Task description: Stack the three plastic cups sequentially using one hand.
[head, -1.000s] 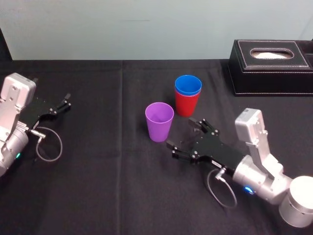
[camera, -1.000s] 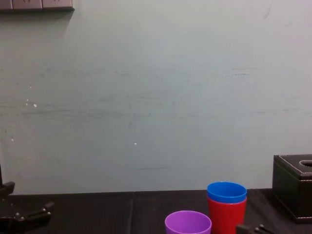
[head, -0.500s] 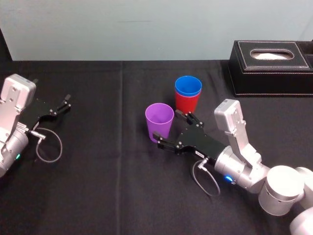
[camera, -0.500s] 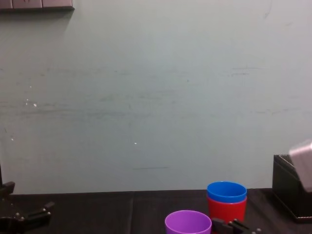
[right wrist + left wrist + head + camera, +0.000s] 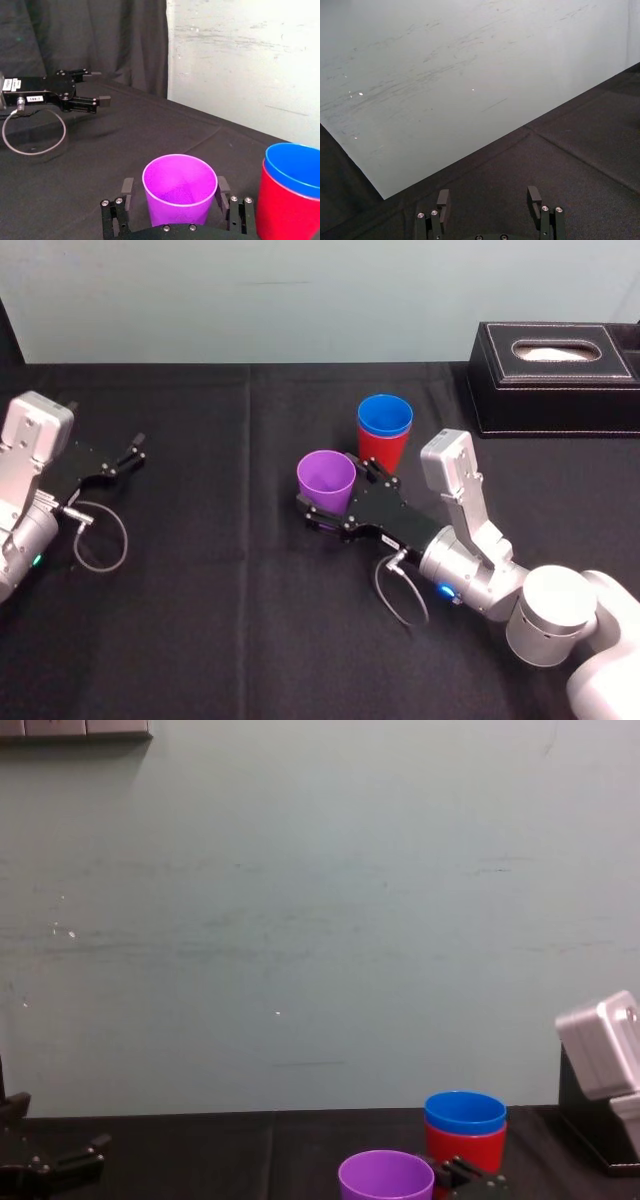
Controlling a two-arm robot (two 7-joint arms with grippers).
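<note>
Head view: purple cup (image 5: 326, 478) on the bench (image 5: 200, 620), just beside the blue cup (image 5: 385, 414) nested in the red cup (image 5: 383, 452), inside the wide-spread right gripper (image 5: 332, 488); left gripper (image 5: 125, 454) parked well apart, open. Right wrist view: jaws flanking the cup wall, seemingly not yet touching. Light, smooth, likely slippery; best pinched gently mid-wall.

The purple cup (image 5: 326, 480) fills the right gripper's (image 5: 335, 485) gap. The red cup (image 5: 381, 455) and blue cup (image 5: 385, 415) stand just beside (upper right). Bare cloth (image 5: 220, 640) lies lower left.
</note>
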